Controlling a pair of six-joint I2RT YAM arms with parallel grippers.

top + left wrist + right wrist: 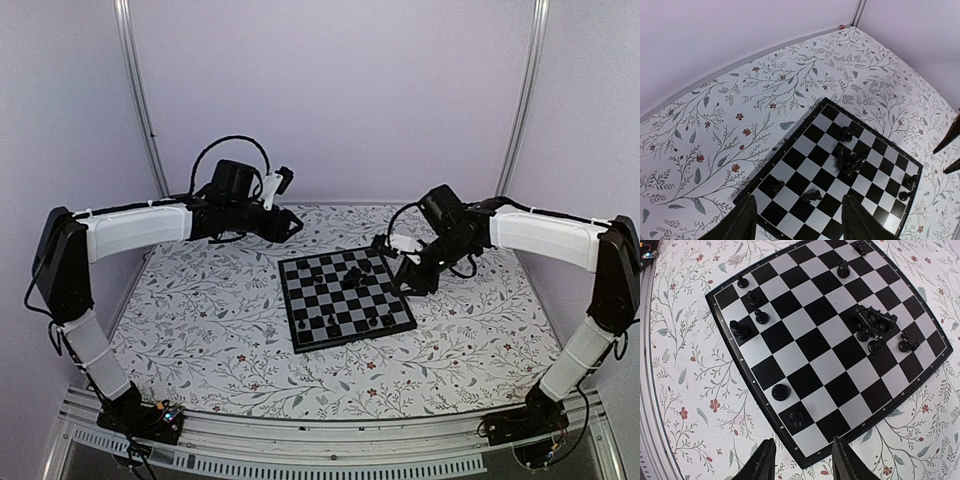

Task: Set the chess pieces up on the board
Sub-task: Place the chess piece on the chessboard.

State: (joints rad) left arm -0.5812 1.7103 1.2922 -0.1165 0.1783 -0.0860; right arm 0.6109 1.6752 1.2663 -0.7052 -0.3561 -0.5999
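The board (308, 290) lies flat at the middle of the table, turned a little. A heap of fallen chess pieces (355, 279) lies near its centre, also in the right wrist view (872, 322) and the left wrist view (850, 162). Several pieces stand along one edge (740, 330), and two stand near the corner under my right gripper (780, 391). My right gripper (804, 462) is open and empty above that corner, at the board's right side (405, 277). My left gripper (800, 222) is open and empty, raised behind and left of the board (288, 224).
A floral cloth (200, 320) covers the table. Pale walls and two metal posts (140, 90) close the back and sides. A metal rail (320, 445) with both arm bases runs along the near edge.
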